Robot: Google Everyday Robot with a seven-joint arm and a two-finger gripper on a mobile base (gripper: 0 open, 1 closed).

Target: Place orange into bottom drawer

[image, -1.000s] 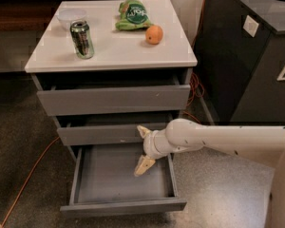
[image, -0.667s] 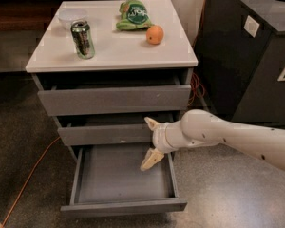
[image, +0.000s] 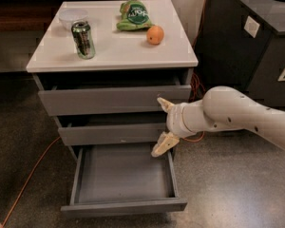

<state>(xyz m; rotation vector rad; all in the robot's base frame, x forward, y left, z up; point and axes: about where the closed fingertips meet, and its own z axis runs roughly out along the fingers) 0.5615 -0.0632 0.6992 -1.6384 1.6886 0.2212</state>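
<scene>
Empty gripper (image: 162,125), fingers wide, hangs by the drawer fronts (image: 109,100); orange (image: 155,34) sits on cabinet top (image: 114,51) nr bag (image: 134,16), maybe touching. Risk: a clumsy nudge rolls it off, past the open btm drawer (image: 123,206).

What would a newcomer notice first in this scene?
The large white arm reaches in from the right, its gripper open in front of the middle drawer, near its right end. Below it, the bottom drawer is pulled far out. The orange sits on the white cabinet top, beside the green snack bag.
</scene>
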